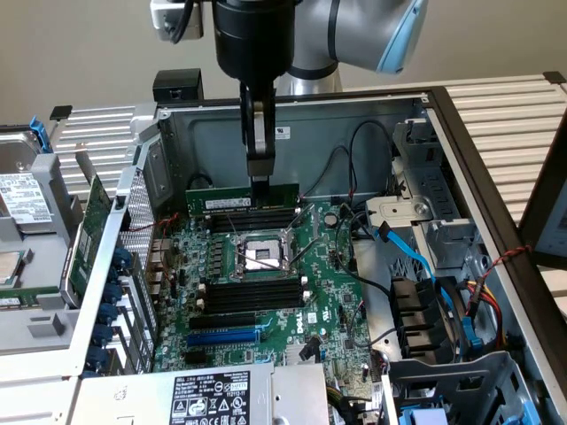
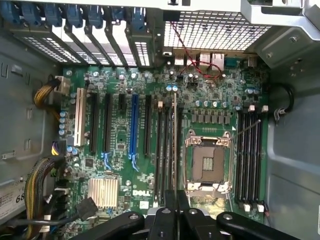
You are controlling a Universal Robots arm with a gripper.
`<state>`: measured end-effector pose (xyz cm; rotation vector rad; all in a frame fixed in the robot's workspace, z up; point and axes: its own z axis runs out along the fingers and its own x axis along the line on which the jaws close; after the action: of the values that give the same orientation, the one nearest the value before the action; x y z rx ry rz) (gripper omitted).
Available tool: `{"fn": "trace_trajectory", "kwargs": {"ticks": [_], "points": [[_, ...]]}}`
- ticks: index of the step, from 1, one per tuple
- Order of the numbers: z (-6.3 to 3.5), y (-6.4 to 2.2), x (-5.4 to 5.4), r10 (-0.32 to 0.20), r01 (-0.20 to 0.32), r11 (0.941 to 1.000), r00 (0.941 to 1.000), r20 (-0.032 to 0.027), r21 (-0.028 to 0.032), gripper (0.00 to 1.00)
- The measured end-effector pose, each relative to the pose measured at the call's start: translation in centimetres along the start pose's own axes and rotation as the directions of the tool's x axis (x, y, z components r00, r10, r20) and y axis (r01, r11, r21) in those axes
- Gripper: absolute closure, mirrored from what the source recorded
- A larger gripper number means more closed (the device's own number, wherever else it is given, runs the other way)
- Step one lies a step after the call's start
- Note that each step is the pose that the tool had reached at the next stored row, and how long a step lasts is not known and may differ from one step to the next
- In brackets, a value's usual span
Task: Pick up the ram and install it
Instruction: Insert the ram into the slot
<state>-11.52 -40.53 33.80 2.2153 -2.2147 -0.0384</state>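
In the exterior view, the gripper [image 1: 260, 181] hangs straight down into the open computer case [image 1: 354, 124]. Its fingers are narrow and pinched on the top edge of the ram [image 1: 232, 198]. The stick stands on its long edge, level, with its white label strip facing the camera. It runs parallel to the case's back wall and shows in front of it. Its lower edge lines up with the far bank of black memory slots [image 1: 252, 219], on the far side of the processor socket [image 1: 261, 257]. I cannot tell whether it touches a slot or hangs just above. The near bank of slots [image 1: 252, 297] on the motherboard [image 1: 328, 301] has nothing in it. A blue cable [image 1: 416, 257] runs along the case's edge on the exterior view's right.

In the wrist view, I look down past the gripper [image 2: 176, 207], whose two dark fingers [image 2: 169, 212] are closed together on the ram [image 2: 174, 145]. The stick is seen edge-on as a thin line. It runs away from the fingers over a bank of black slots that lies between the processor socket [image 2: 207, 162] and a long blue slot [image 2: 133, 125]. A finned silver heatsink [image 2: 102, 192] sits on the board beyond the blue slot.
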Motion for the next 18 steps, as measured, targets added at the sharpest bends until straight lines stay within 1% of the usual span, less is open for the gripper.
{"fn": "trace_trajectory", "kwargs": {"ticks": [3, 5, 12, 13, 14, 15, 16, 17, 18], "points": [[0.44, -0.01, 0.0, 0.002, -0.002, 1.0000, 1.0000, 0.0001, 0.0010, 0.88], [0.44, -0.01, 0.0, 0.002, -0.002, 1.0000, 1.0000, -0.0006, 0.0009, 0.88], [0.61, -0.01, 0.0, 0.002, -0.002, 1.0000, 1.0000, -0.0004, 0.0015, 0.88], [0.73, -0.02, 0.0, 0.002, -0.002, 1.0000, 0.9999, -0.0098, 0.0026, 0.88], [0.90, -0.02, 0.0, 0.002, -0.002, 1.0000, 0.9998, -0.0214, 0.0051, 0.88], [1.08, -0.03, 0.0, 0.003, -0.002, 1.0000, 0.9996, -0.0289, 0.0055, 0.88], [1.44, -0.03, 0.1, 0.003, -0.002, 0.9999, 0.9996, -0.0290, 0.0106, 0.88], [1.62, -0.03, 0.1, 0.003, -0.002, 0.9998, 0.9997, -0.0240, 0.0173, 0.88], [1.72, 0.00, 0.1, 0.003, -0.002, 0.9998, 0.9998, -0.0201, 0.0214, 0.88]]}}
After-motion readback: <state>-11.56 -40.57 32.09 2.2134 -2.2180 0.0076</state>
